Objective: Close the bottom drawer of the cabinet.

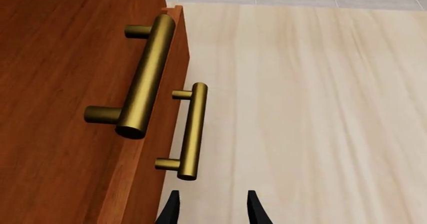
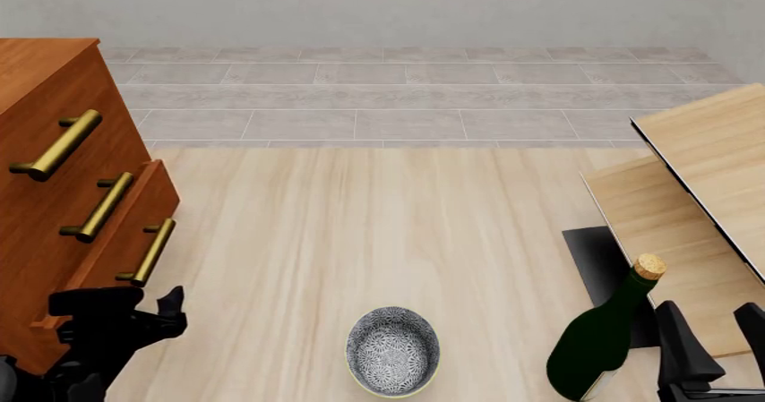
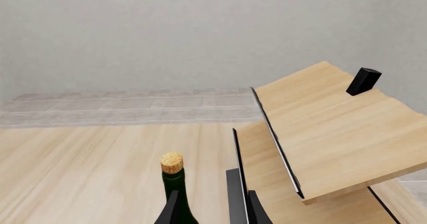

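We see the cabinet (image 2: 48, 196) filling the left edge of the front view, its bottom drawer (image 2: 125, 241) standing out from the two above, brass handle (image 2: 149, 252) facing right. Our left gripper (image 2: 150, 308) sits at the lower left, just below that drawer front, fingers parted and holding nothing. At the lower right, our right gripper (image 2: 717, 330) has its fingers spread, empty, just beside a dark green corked bottle (image 2: 604, 335). A patterned bowl (image 2: 392, 350) rests at bottom centre on the table (image 2: 358, 241).
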